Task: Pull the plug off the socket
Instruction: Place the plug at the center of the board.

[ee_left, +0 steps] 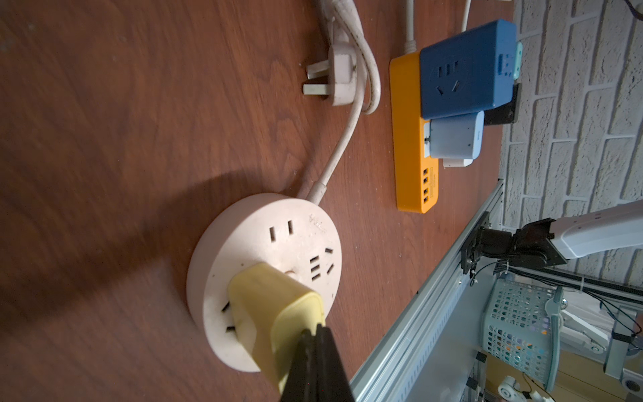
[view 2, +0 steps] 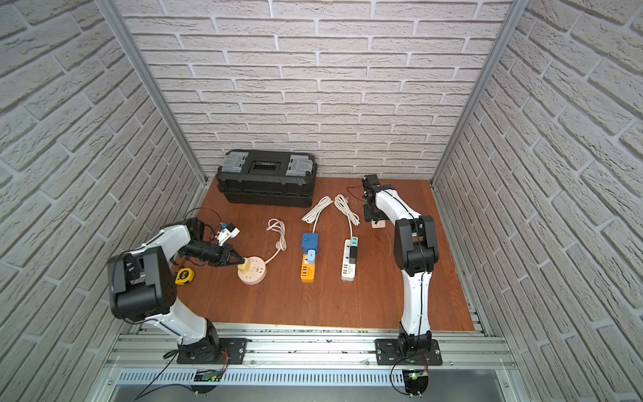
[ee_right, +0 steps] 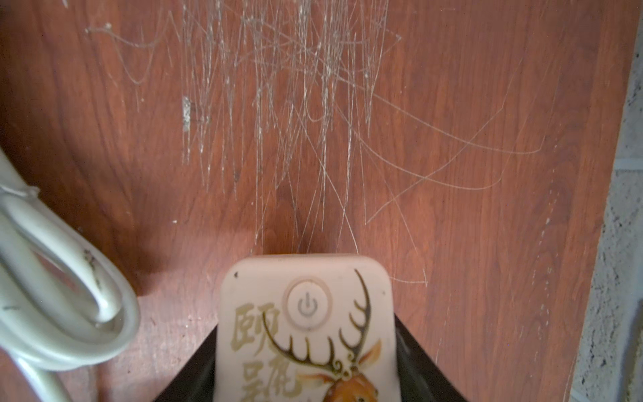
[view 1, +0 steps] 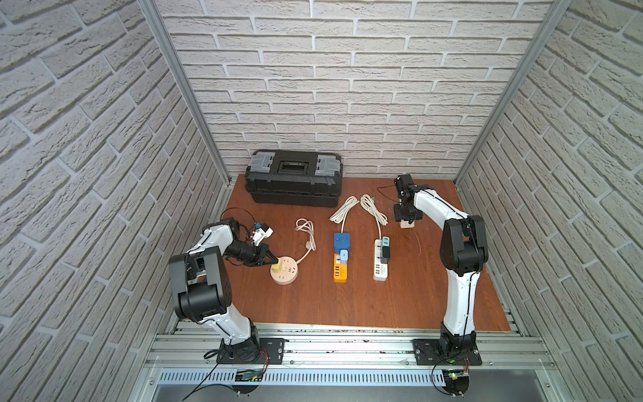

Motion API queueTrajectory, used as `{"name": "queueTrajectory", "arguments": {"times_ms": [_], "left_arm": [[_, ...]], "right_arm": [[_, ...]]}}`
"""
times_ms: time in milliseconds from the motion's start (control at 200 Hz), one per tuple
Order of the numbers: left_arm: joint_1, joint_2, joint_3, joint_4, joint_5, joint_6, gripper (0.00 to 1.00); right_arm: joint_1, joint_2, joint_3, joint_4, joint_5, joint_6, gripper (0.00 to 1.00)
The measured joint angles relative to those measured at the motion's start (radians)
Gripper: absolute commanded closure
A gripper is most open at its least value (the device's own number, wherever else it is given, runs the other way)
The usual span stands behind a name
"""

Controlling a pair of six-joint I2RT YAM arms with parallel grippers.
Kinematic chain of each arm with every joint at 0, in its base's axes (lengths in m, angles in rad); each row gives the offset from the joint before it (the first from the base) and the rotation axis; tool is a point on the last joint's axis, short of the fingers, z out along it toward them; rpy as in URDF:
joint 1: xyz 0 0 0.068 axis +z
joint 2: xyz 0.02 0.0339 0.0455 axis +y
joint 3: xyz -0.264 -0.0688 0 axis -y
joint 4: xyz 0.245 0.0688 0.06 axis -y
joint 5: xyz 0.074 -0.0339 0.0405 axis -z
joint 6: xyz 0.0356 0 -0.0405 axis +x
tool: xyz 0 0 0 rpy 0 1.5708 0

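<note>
The left gripper is clamped fully shut with nothing between its fingers. The tips are just pressed against the outer end of the yellow plug, so it's touching it, not grasping it. The plug looks like a small hard plastic cube with rounded corners in smooth pale yellow. I'd guess it's light but probably seated tight, and glossy enough to slip. I'd open up, pinch the two flat sides low near the base, then pull straight up off the face. It's stuck in the round socket on the side facing the left arm. That socket is a flat beige puck sitting loose on the table, so it'll likely lift with the plug unless pinned. The right gripper is way over at the far right, wrapped round a cream deer-print block.
</note>
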Motion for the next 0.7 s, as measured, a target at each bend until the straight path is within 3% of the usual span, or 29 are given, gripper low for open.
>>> {"name": "queueTrajectory", "arguments": {"times_ms": [105,460,700], "left_arm": [[0.0,0.0,0.0,0.0,0.0,0.0,1.0],[0.0,-0.002,-0.001,0.001,0.0,0.0,1.0],[0.0,-0.003,-0.002,0.002,0.0,0.0,1.0]], "right_arm": [[-0.004,0.028,0.041,-0.006,0.003,-0.003,0.41],[-0.006,0.077,0.082,-0.014,-0.001,-0.009,0.24],[-0.008,0.109,0.082,-0.017,-0.005,-0.008,0.26]]}}
